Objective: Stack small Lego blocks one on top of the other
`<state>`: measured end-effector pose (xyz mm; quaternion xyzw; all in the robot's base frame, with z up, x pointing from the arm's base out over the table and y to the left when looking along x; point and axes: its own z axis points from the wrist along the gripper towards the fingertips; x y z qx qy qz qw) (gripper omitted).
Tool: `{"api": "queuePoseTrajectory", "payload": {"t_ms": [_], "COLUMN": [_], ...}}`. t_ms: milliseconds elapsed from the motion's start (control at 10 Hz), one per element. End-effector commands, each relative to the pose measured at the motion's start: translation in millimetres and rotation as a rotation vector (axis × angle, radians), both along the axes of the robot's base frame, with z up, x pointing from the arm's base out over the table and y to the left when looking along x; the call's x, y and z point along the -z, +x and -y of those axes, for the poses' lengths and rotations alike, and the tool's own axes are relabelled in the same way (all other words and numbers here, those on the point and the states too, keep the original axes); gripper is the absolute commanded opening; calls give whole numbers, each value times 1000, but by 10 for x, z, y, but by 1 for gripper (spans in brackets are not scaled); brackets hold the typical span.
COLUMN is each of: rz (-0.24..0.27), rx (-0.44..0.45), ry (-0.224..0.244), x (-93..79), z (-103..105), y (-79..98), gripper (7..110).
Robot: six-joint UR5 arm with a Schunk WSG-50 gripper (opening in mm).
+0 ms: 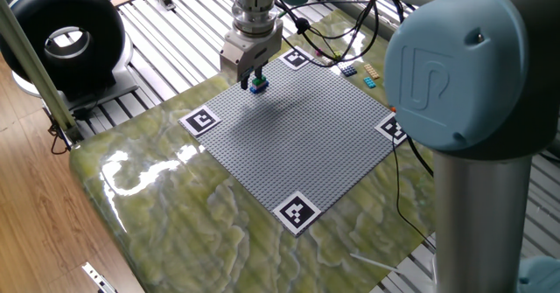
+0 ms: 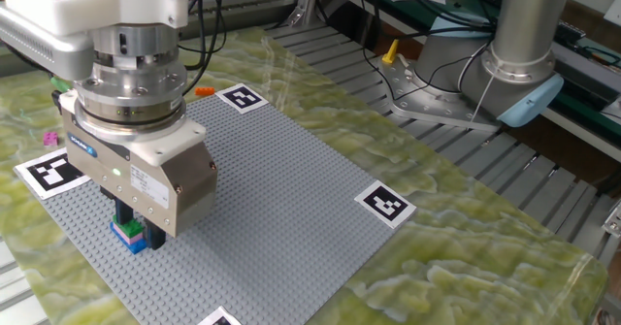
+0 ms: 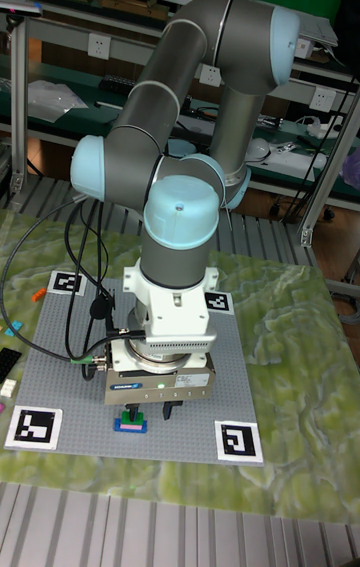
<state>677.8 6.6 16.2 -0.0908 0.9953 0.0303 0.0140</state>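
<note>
- The small Lego blocks (image 2: 129, 234) form a short stack of blue, green and pink/purple, sitting directly under the pincer (image 2: 136, 230) on the grey baseplate (image 2: 262, 199).
- The pincer points straight down, one finger on the stack's top, the other beside it; whether they clamp it I cannot tell.
- Judged: vertical approach lets studs press together squarely.
- Spare bricks (image 1: 360, 73) lie on the counter (image 1: 192, 205), well apart from the pincer.

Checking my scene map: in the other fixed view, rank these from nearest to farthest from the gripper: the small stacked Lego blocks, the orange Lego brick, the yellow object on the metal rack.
1. Small stacked Lego blocks, right beneath the gripper.
2. Orange Lego brick, behind it, off the baseplate's far edge.
3. Yellow object, far back right on the metal rack.
</note>
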Motion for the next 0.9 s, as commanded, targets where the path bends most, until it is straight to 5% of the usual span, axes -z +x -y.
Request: {"api": "queuePoseTrajectory", "payload": {"t_ms": [0,800], "rz": [1,-4], "rx": [7,17], "ry": [12,10], "x": [-18,-18], "z": [-18,-51], "y": [6,32], "gripper": [44,44]}}
